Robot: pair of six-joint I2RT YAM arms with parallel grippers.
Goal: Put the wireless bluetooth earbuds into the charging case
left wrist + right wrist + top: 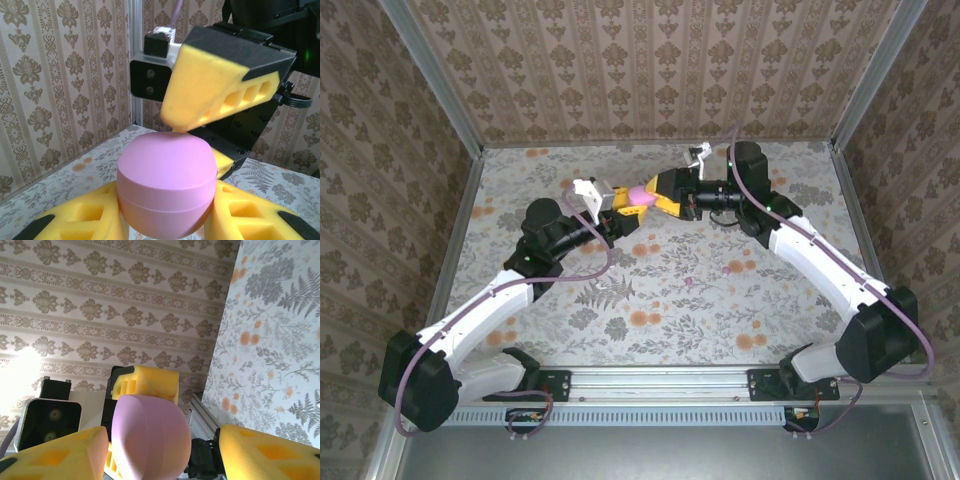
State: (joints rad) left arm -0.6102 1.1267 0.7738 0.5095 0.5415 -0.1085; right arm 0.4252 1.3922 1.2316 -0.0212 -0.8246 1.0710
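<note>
Pink rounded plastic charging case (pixel 167 175), clamped by the jaws of your left gripper (pixel 165 222), lies between the part-open jaws of your right gripper (pixel 162 450).

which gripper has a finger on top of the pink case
The right gripper: its yellow finger rests on top of the pink charging case, while the left gripper clasps its lower half from both sides.

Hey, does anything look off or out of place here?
The pink charging case is up off the table, held in the left gripper with the right gripper straddling it; its lid looks shut. Nothing looks damaged.
</note>
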